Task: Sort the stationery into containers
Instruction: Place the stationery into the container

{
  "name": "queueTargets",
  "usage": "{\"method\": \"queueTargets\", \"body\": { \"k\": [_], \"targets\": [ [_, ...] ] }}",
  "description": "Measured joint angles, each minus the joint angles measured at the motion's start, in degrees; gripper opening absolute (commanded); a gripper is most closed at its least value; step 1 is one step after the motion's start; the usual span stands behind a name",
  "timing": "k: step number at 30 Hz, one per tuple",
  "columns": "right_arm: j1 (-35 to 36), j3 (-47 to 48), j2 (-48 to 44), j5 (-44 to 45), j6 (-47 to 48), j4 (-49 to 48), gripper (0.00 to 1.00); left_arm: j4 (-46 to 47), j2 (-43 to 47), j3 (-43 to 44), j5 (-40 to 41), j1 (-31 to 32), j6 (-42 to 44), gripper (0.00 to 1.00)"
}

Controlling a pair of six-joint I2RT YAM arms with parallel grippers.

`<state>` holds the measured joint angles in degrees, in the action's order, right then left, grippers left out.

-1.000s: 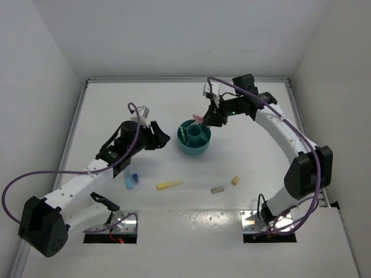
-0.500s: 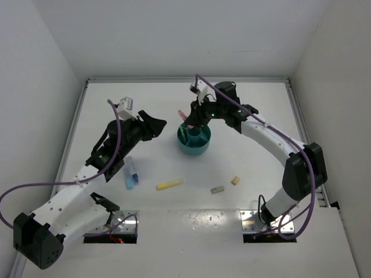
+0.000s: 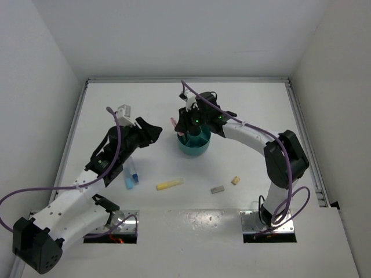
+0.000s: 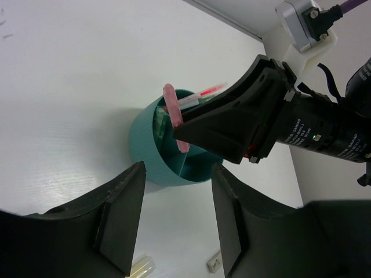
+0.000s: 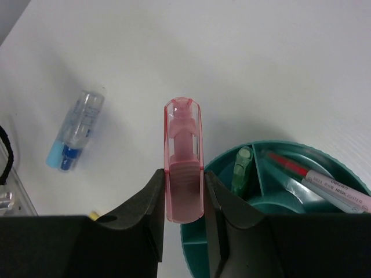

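Note:
My right gripper [image 3: 181,124] is shut on the pink marker [image 5: 184,152] and holds it just above the left rim of the round teal organiser [image 3: 194,147]. The marker also shows in the top view [image 3: 174,123] and the left wrist view [image 4: 174,114]. The organiser [image 5: 324,255] holds a mint marker [image 5: 241,168] and a pink pen [image 5: 316,176] in its ring compartments. My left gripper [image 3: 152,131] is open and empty, left of the organiser [image 4: 156,150]. On the table lie the blue marker [image 3: 131,177], yellow marker [image 3: 169,185], grey block [image 3: 217,189] and tan block [image 3: 236,180].
White walls close the table [image 3: 243,116] on three sides. The blue marker also shows in the right wrist view [image 5: 75,130]. The arm bases stand at the near edge.
My right gripper has carried the pink marker leftward across the organiser to its left rim. My left gripper has pulled back a little to the left.

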<state>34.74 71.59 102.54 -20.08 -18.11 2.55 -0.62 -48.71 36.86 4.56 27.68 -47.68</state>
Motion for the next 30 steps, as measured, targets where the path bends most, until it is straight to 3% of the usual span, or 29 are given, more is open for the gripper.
{"method": "queueTargets", "body": {
  "k": [30],
  "targets": [
    [4.94, -0.90, 0.46, 12.59, 12.70, -1.49, 0.04, -0.02, 0.09, -1.62, -0.24, -1.05, 0.09, 0.54]
  ]
}}
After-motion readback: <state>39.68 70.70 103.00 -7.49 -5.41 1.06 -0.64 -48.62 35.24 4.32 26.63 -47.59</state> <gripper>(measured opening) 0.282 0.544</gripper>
